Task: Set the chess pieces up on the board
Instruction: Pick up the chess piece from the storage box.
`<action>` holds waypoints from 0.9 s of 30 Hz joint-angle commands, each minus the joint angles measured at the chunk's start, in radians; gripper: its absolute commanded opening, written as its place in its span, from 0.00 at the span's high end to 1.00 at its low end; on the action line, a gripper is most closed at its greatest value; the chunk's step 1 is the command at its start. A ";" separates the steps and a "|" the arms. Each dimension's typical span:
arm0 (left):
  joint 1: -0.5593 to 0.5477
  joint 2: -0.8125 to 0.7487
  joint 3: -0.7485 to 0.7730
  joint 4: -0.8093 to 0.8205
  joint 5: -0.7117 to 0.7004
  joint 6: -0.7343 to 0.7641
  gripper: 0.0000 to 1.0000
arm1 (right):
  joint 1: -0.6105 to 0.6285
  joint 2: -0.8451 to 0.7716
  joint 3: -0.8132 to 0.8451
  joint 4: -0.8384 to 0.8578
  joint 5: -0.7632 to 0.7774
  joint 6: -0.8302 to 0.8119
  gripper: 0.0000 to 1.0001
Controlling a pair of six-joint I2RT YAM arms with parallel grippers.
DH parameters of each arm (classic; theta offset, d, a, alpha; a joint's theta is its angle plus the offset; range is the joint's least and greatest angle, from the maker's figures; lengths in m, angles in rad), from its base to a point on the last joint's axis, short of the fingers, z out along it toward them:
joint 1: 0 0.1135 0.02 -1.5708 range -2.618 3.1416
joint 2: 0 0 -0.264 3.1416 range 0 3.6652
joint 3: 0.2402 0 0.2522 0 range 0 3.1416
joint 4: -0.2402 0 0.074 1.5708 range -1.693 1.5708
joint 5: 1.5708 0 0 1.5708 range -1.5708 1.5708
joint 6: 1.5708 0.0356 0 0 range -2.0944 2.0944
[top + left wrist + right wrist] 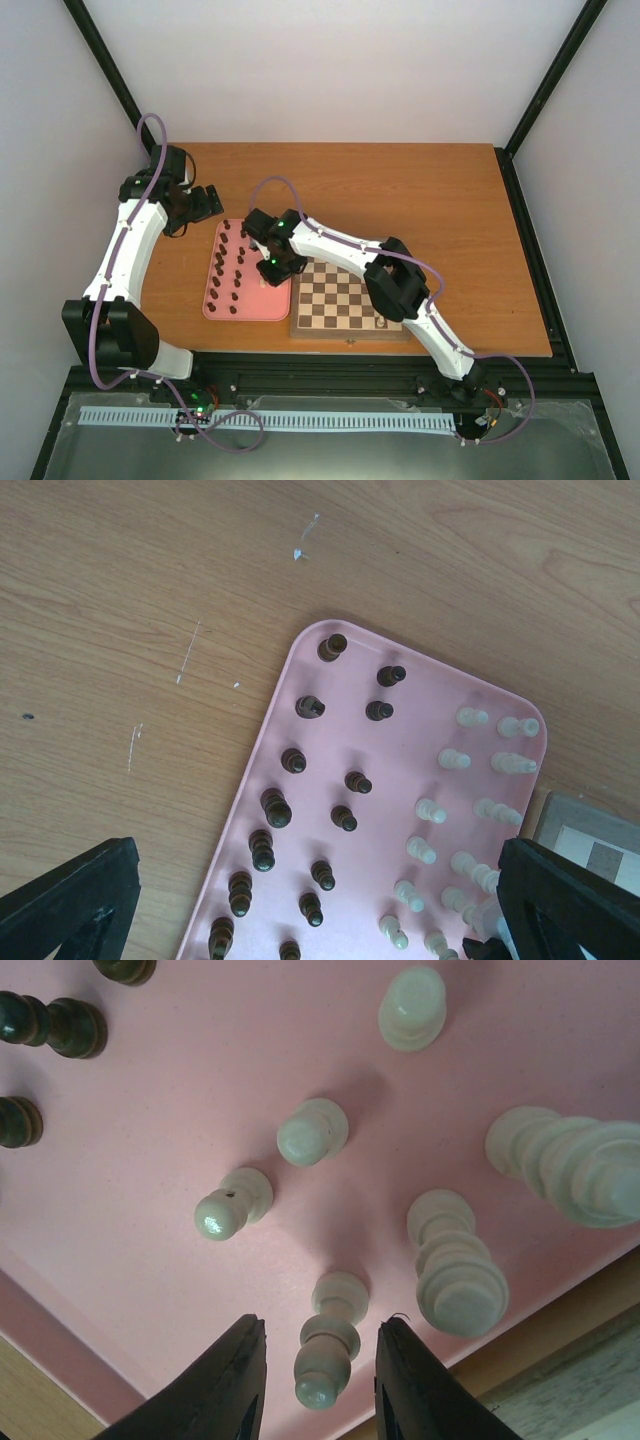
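Observation:
The board (350, 300) lies at the table's near edge; I see one cream-white piece on its near right corner. The other chess pieces stand upright on a pink tray (248, 300) left of it: dark brown ones (277, 808) on the tray's left, cream-white ones (432, 810) on its right. My right gripper (320, 1375) is open over the tray's near right corner, its fingers either side of one cream-white piece (328, 1350), not touching it. My left gripper (205, 203) hovers open and empty beyond the tray's far left corner.
The right arm (400, 285) reaches across the board's far side. Bare wooden table (420, 190) lies behind and to the right of the board. Black frame posts stand at the table's back corners.

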 commanded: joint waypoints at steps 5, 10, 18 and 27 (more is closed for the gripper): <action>-0.003 0.010 0.032 -0.008 0.001 0.012 0.00 | 0.009 0.026 0.021 -0.022 0.017 -0.010 0.77; -0.002 0.008 0.029 -0.007 0.001 0.012 0.00 | 0.009 0.030 0.021 -0.025 0.025 -0.009 0.87; -0.002 0.009 0.031 -0.007 0.001 0.012 0.00 | 0.008 -0.061 -0.003 -0.034 0.042 -0.038 0.95; -0.003 0.002 0.032 -0.007 -0.001 0.010 0.00 | 0.008 -0.257 -0.015 -0.120 0.057 -0.025 0.95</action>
